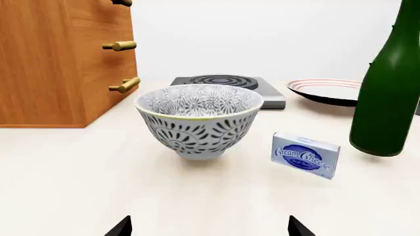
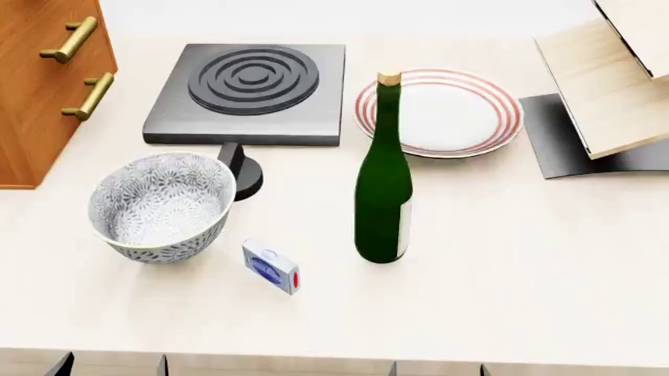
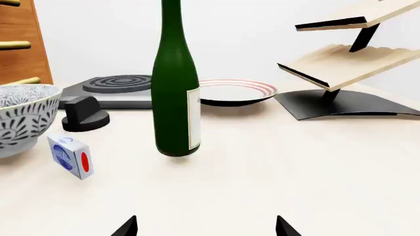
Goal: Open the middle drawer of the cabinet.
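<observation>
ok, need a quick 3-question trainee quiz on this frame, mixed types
1. True or false: the green bottle lies on its side.
2. Which thing stands nearest the patterned bowl? A) striped plate B) cream cheese box C) wooden rack
3. Fill in: the cabinet stands left of the ____.

Key:
1. False, it stands upright.
2. B.
3. Hotplate.

Both grippers' jaws sit open at the near table edge, holding nothing.
</observation>
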You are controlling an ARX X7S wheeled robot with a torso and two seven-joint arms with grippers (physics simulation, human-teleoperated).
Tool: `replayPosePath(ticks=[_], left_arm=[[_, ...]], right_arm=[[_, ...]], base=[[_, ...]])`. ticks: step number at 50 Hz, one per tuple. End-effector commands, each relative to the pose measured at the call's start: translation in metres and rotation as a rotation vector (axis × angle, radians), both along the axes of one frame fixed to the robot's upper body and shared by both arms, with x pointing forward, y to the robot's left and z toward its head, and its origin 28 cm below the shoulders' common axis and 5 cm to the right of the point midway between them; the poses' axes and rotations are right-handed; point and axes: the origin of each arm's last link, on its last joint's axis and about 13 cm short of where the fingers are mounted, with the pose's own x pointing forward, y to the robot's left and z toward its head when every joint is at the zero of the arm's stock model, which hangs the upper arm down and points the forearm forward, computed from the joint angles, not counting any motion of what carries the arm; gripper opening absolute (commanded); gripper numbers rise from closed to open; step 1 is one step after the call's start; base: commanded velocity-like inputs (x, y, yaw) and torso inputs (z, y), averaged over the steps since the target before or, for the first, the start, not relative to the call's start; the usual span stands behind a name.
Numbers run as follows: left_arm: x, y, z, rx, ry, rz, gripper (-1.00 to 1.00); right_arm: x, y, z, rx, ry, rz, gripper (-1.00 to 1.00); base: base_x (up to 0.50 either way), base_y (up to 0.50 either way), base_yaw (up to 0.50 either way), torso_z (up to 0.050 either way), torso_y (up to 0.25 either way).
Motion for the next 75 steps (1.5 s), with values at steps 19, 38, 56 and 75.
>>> replayPosePath(ticks=[19, 38, 56, 75], left_arm=[[-0.002, 0.000, 0.002, 0.006, -0.011, -0.013, 1.00], [-0.005, 0.001, 0.019, 0.013, -0.149, 0.022, 1.00], [-0.005, 0.000, 0.061, 0.027, -0.301, 0.002, 1.00], [-0.019, -0.005, 0.123, 0.019, -0.510, -0.041, 1.00]], right_arm=[[0.000, 0.001, 0.000, -0.003, 0.008, -0.006, 1.00], [-0.002, 0.000, 0.014, -0.063, -0.015, 0.000, 1.00], [0.001, -0.005, 0.067, -0.091, -0.152, -0.045, 1.00], [-0.013, -0.006, 0.126, -0.121, -0.341, -0.068, 1.00]], base=[[0.00, 0.00, 0.00, 0.000, 0.000], [0.00, 0.00, 0.00, 0.000, 0.000], [0.00, 0.00, 0.00, 0.000, 0.000], [0.00, 0.00, 0.00, 0.000, 0.000]])
